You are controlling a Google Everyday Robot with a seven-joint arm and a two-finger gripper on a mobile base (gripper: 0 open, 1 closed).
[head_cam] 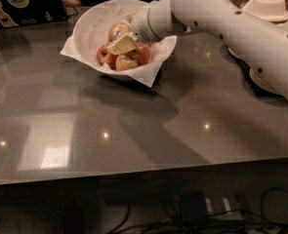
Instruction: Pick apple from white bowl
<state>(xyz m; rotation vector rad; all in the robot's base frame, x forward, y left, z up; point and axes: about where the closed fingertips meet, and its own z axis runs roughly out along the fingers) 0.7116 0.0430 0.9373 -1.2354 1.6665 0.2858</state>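
The gripper [122, 44] is down inside the white bowl [85, 28], its tan tip lying across the top of the fruit pile. It is spread wide and closing. The apple [117, 31] - the palest one, yellow with a reddish blush - sits just behind that tip, on the far side from the camera, at the top of the heap; contact between the two cannot be made out. Just below and in front of the tip lie redder apples [126, 61], one to its left [106, 56] and one to its right [143, 52]. Crinkled white paper [146, 74] spills over the bowl's near rim, below the tip. The white arm [221, 23] reaches in from the right over the grey table [133, 130] - well to the right of the tip stands a stack of pale bowls [268, 6]
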